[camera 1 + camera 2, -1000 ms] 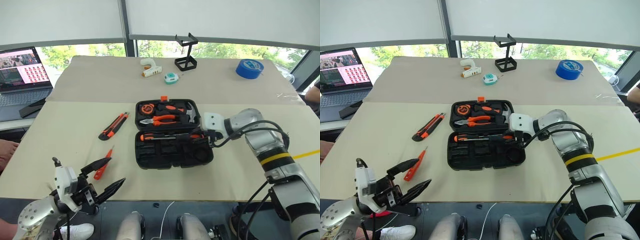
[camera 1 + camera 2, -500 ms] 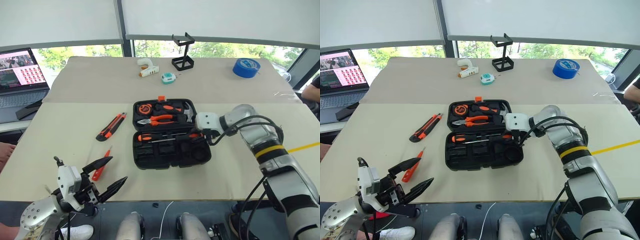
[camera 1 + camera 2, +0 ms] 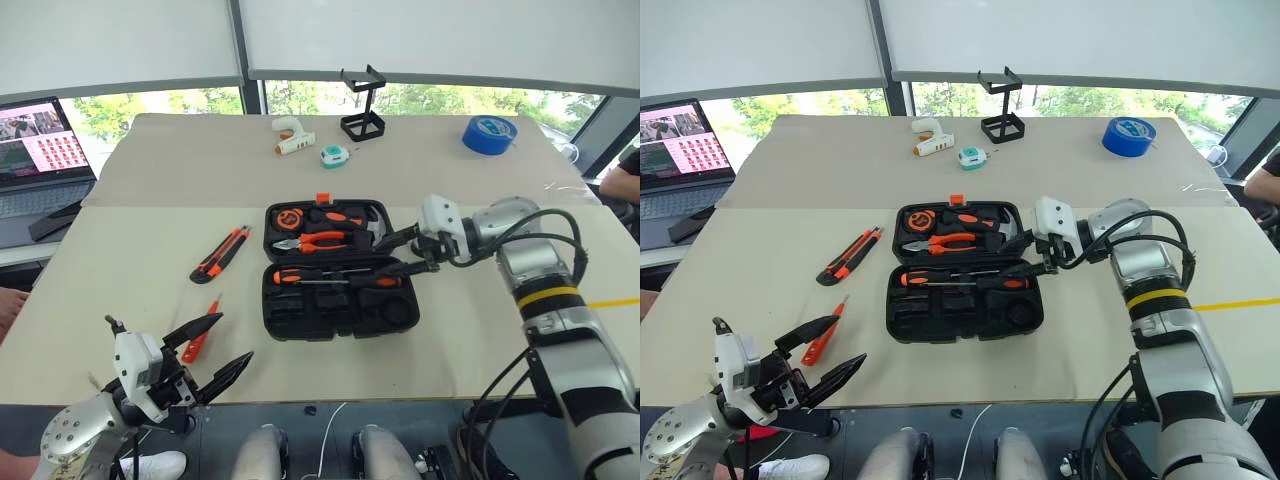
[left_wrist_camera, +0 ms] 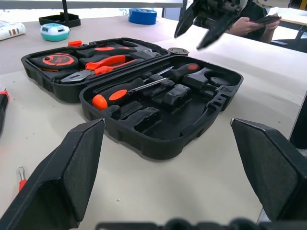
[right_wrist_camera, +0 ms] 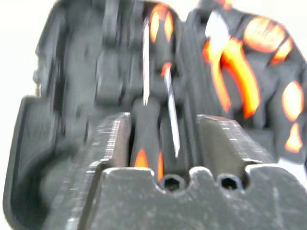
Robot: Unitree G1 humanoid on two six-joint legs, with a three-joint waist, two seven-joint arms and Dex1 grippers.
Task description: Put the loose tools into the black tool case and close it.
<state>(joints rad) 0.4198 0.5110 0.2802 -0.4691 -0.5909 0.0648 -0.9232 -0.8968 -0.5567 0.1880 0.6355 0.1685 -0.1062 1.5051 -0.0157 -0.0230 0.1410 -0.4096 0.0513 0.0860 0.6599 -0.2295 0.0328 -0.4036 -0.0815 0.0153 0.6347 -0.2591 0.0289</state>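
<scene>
Right wrist view blurred — screwdrivers (image 5: 153, 72), black tool case (image 5: 72, 96) smeared

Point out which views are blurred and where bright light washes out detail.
Right wrist view: blurred, the black tool case and screwdrivers smeared, the background blown white. Left wrist view: case sharp, the near fingers soft. Eye views: sharp, with bright windows behind the table.

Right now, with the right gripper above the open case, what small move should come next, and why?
Probably send the left gripper, open at the near table edge, to the slim orange screwdriver just beyond it. That and the utility knife lie loose left of the black tool case. Both black-and-orange screwdrivers sit in the near half, and the right gripper looks open and empty above them.
</scene>
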